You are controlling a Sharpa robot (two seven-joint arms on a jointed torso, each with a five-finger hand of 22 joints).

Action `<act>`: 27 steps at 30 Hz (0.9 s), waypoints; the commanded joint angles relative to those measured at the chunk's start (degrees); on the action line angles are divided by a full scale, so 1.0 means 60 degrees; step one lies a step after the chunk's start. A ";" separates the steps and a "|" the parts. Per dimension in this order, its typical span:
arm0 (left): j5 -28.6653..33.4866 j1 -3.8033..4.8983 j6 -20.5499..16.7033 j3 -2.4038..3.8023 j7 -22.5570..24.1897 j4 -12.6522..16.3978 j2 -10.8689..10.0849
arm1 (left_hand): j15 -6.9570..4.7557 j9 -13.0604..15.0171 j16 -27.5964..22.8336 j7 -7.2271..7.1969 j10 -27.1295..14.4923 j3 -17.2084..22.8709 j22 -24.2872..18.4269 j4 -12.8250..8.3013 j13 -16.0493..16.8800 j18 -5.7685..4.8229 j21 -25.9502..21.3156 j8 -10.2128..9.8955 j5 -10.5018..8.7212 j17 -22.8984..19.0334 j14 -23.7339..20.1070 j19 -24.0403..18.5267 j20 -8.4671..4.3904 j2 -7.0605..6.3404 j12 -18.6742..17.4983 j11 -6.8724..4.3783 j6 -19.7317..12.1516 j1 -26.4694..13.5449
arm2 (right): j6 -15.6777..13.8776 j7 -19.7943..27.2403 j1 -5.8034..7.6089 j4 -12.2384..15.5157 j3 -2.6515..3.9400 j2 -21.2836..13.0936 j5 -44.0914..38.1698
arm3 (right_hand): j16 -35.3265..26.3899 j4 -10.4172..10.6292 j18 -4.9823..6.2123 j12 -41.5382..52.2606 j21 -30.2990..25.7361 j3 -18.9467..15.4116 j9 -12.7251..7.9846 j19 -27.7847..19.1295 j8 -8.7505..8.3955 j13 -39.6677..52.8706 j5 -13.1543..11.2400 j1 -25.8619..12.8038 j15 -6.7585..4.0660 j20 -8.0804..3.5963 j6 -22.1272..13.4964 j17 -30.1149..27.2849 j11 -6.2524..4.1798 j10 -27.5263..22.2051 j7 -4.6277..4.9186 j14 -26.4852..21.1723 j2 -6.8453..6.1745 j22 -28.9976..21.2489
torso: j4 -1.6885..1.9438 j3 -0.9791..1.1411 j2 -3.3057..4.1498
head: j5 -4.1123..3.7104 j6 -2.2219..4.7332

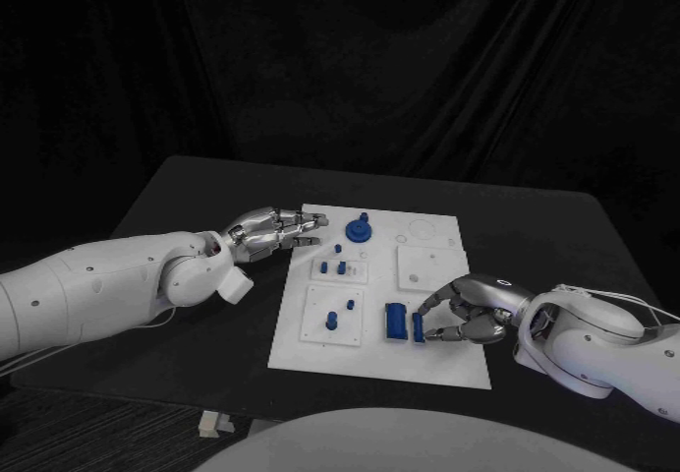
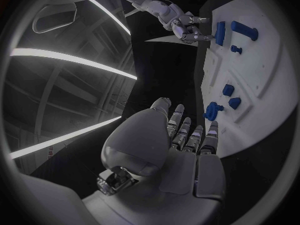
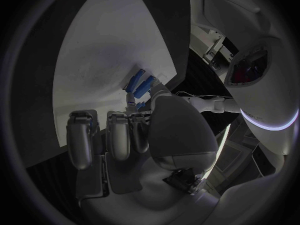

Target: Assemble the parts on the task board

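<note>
Task board (image 1: 432, 295) lies on tabletop (image 1: 185, 315), long axis running away from robot. Two long blue bars at board's near right: one (image 1: 395, 323) lying flat lengthwise, other (image 1: 420, 327) just beside it, pinched by right hand (image 1: 465, 313). Left hand (image 1: 272, 232) at board's far left corner, fingers extended, holding nothing. Round blue part (image 1: 359, 230) near it.

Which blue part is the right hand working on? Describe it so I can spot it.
Find the white board mid-table, then its near edge by the right hand. Two blue bars lie there; it is the narrower bar touching the fingertips, not the wider bar beside it.
</note>
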 commanded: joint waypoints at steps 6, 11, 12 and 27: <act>0.0023 -0.0025 0.0095 0.0009 0.0151 -0.0008 0.0011 | 0.0060 -0.0007 0.0058 0.0015 0.0010 0.0023 0.0010 0.0003 0.0007 -0.0024 0.0045 -0.0037 0.0035 0.0011 -0.0010 0.0067 -0.0018 -0.0015 -0.0042 0.0059 -0.0018 0.0111 | 0.0416 -0.0427 -0.0128 -0.0007 -0.0040 0.0028 -0.0087 | -0.0052 0.0069 -0.0020 0.0025 -0.0038 -0.0021 -0.0030 0.0887 0.0035 0.2512 -0.0044 0.0057 -0.0018 -0.0031 0.0067 0.2272 0.0001 0.0992 -0.0003 0.0942 0.0042 0.2441 | 0.0004 0.0000 0.0000 | -0.0008 -0.0001; 0.0023 -0.0029 0.0093 0.0009 0.0154 -0.0006 0.0004 | 0.0060 -0.0007 0.0058 0.0015 0.0010 0.0023 0.0010 0.0003 0.0007 -0.0024 0.0045 -0.0037 0.0035 0.0011 -0.0010 0.0067 -0.0018 -0.0015 -0.0042 0.0059 -0.0018 0.0111 | 0.0485 -0.0558 -0.0159 -0.0026 -0.0040 0.0046 -0.0087 | -0.0060 0.0073 -0.0013 0.0025 -0.0060 -0.0033 -0.0084 0.0874 -0.0012 0.2512 -0.0057 0.0044 -0.0011 -0.0025 -0.0009 0.2250 0.0000 0.0992 -0.0008 0.0937 0.0051 0.2432 | -0.0003 -0.0005 0.0001 | 0.0007 -0.0001; 0.0023 -0.0030 0.0090 0.0009 0.0156 -0.0005 0.0001 | 0.0060 -0.0007 0.0058 0.0015 0.0010 0.0023 0.0010 0.0003 0.0007 -0.0024 0.0045 -0.0037 0.0035 0.0011 -0.0010 0.0067 -0.0018 -0.0015 -0.0042 0.0059 -0.0018 0.0111 | 0.0500 -0.0594 -0.0164 -0.0031 -0.0040 0.0050 -0.0087 | -0.0067 0.0077 -0.0009 0.0025 -0.0076 -0.0040 -0.0109 0.0865 -0.0026 0.2512 -0.0063 0.0031 -0.0009 -0.0023 -0.0043 0.2226 -0.0002 0.0992 -0.0010 0.0933 0.0056 0.2426 | -0.0003 -0.0005 0.0001 | 0.0006 -0.0001; 0.0023 -0.0033 0.0053 0.0009 0.0166 0.0014 -0.0022 | 0.0060 -0.0007 0.0058 0.0015 0.0010 0.0023 0.0010 0.0003 0.0007 -0.0024 0.0045 -0.0037 0.0035 0.0011 -0.0010 0.0067 -0.0018 -0.0015 -0.0042 0.0059 -0.0018 0.0111 | 0.0772 -0.1045 -0.0191 -0.0065 -0.0040 0.0089 -0.0087 | -0.0129 0.0092 0.0027 0.0025 -0.0193 -0.0101 -0.0305 0.0796 -0.0062 0.2512 -0.0137 -0.0124 -0.0001 -0.0009 -0.0329 0.2044 0.0002 0.0992 -0.0008 0.0896 0.0119 0.2379 | 0.0005 -0.0001 0.0005 | 0.0015 -0.0001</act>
